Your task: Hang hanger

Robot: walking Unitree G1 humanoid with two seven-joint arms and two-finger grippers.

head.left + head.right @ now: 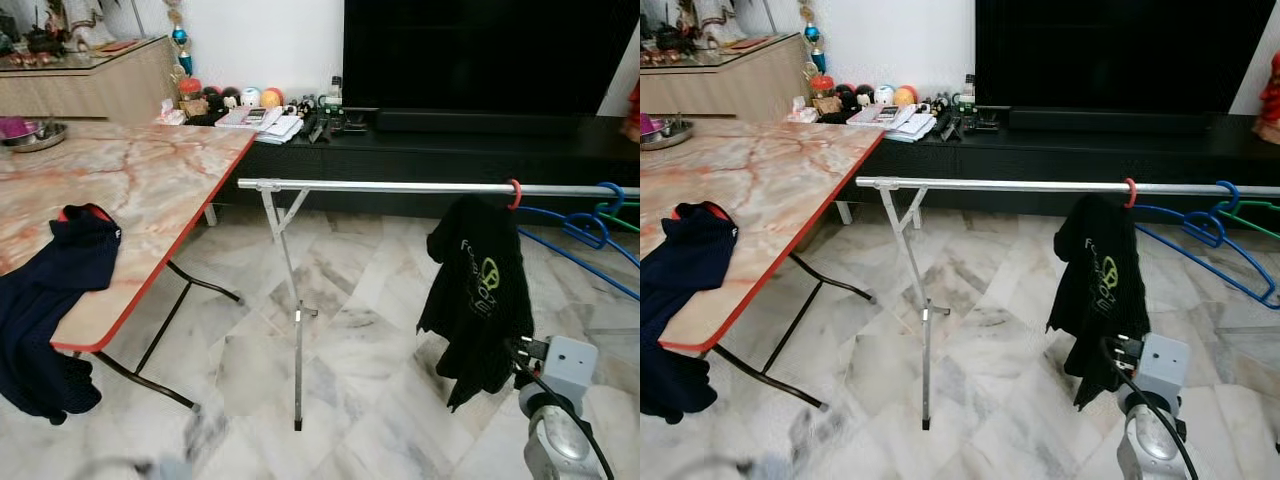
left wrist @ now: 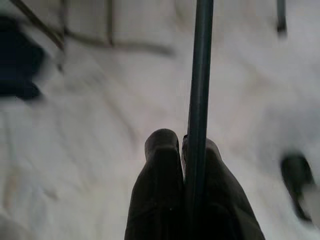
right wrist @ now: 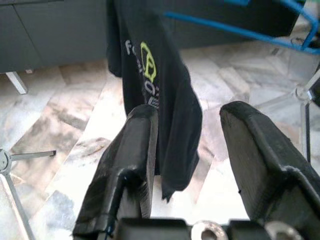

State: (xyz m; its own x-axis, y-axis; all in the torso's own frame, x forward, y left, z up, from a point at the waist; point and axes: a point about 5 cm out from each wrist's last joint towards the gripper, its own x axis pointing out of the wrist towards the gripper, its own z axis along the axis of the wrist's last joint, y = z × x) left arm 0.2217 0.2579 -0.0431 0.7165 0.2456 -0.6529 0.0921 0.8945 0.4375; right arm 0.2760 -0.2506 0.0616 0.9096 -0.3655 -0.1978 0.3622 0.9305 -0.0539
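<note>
On the silver clothes rail (image 1: 400, 187) that runs across the marble floor (image 1: 370, 290), a black shirt (image 1: 478, 295) with green lettering hangs from a red hanger (image 1: 514, 192), and further toward the robot's right blue hangers (image 1: 585, 228) and a green hanger (image 1: 618, 213) hang from the same rail. At the robot's left stands a marble-patterned desk (image 1: 150, 190) with a red edge; a dark blue garment (image 1: 45, 300) is draped over its near edge, and a metal bowl (image 1: 38, 135) with something purple in it, too small to tell what, sits at its far side. Behind the rail, balls and papers (image 1: 265, 122) lie on a low black TV cabinet (image 1: 450, 150). The right gripper (image 3: 187, 135) is just in front of the black shirt, its fingers (image 3: 132, 150) spread apart and touching nothing. The left gripper (image 2: 182, 145) has its fingers pressed together on a thin dark rod (image 2: 200, 90), seen blurred against the floor.
</note>
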